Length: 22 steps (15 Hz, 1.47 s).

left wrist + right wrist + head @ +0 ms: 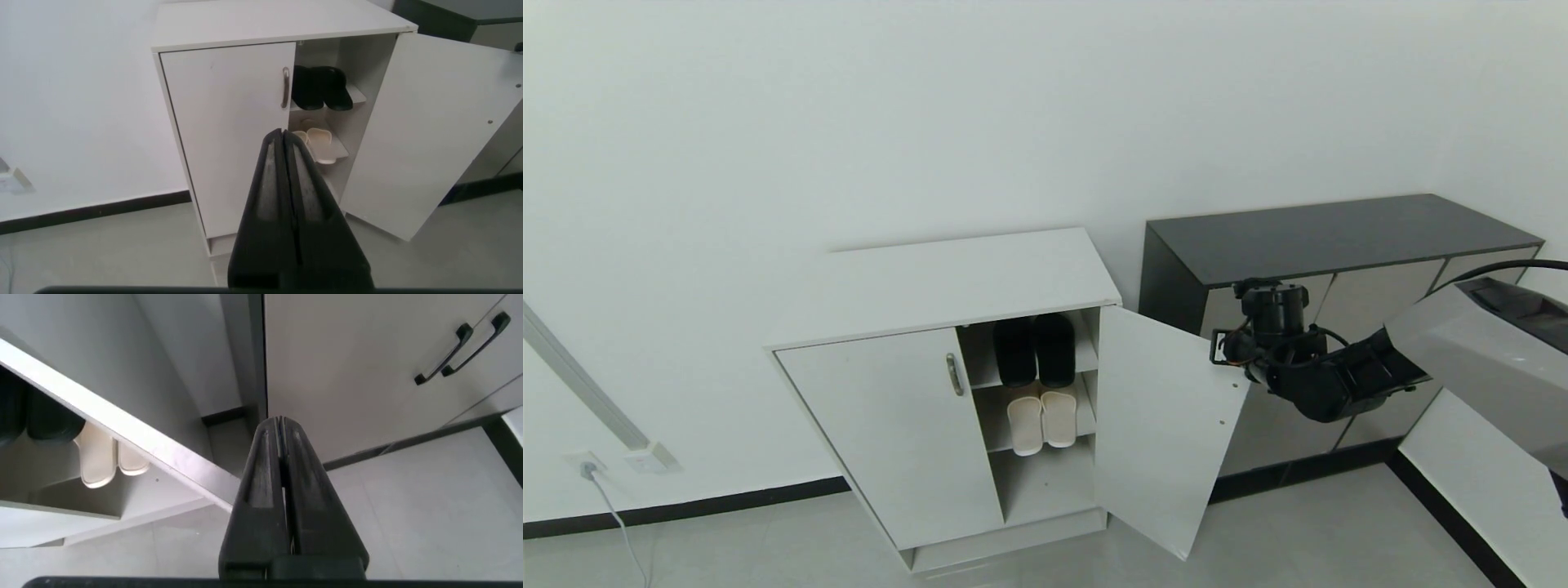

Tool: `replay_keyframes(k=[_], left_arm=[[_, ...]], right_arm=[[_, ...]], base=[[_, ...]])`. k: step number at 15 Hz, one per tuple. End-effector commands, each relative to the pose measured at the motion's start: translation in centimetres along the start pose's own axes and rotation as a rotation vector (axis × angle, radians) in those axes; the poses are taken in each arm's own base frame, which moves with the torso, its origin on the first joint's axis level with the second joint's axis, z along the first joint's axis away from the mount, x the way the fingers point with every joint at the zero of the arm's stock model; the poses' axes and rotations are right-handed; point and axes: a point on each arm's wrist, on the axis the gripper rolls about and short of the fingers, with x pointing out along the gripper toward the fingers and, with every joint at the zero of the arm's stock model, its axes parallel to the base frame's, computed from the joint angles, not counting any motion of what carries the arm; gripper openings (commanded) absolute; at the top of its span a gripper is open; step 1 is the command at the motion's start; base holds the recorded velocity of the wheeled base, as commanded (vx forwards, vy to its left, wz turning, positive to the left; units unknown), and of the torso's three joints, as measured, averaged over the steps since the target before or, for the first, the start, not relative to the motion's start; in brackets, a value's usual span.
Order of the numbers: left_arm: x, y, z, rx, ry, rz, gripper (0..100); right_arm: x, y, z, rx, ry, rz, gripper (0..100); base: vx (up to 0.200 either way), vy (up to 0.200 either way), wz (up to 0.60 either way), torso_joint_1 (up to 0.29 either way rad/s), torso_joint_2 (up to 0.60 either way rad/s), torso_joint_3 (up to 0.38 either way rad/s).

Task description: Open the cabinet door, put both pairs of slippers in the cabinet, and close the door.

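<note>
With the black slippers (1035,349) on the upper shelf of the cabinet (947,282) and the white slippers (1042,420) on the shelf below, only the open right door (1164,416) is left to close; the right gripper (1217,347), beside its outer edge, and the left gripper (283,143) both have fingers together, empty.

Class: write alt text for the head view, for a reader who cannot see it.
White cabinet, right door open, black slippers shelved above white slippers; the right gripper sits by the door's outer edge.
</note>
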Motion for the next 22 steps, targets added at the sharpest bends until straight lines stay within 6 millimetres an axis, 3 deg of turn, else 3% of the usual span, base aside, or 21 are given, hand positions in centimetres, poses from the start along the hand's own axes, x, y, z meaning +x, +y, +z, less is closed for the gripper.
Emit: replay_keyframes(k=[1, 5, 12, 18, 22], left_arm=[[0.0, 0.0, 0.0, 0.000, 0.000, 0.001, 0], [0.0, 0.0, 0.0, 0.000, 0.001, 0.001, 0], [0.0, 0.0, 0.0, -0.002, 0.000, 0.001, 0], [0.0, 0.0, 0.0, -0.002, 0.000, 0.001, 0], [0.0, 0.0, 0.0, -0.002, 0.000, 0.002, 0]], right_arm=[[-0.4, 0.4, 0.0, -0.004, 0.000, 0.010, 0], [-1.9, 1.9, -0.5, -0.024, 0.019, 0.049, 0], [-6.8, 7.5, -3.5, -0.103, 0.082, 0.194, 0], [-11.5, 9.9, -2.8, -0.087, 0.058, 0.306, 0], [-14.5, 10.4, -2.5, -0.112, 0.057, 0.362, 0]], base=[[0.000, 0.000, 0.00, 0.000, 0.00, 0.000], [0.000, 0.000, 0.00, 0.000, 0.00, 0.000], [0.000, 0.000, 0.00, 0.000, 0.00, 0.000], [0.000, 0.000, 0.00, 0.000, 0.00, 0.000], [0.000, 0.000, 0.00, 0.000, 0.00, 0.000]])
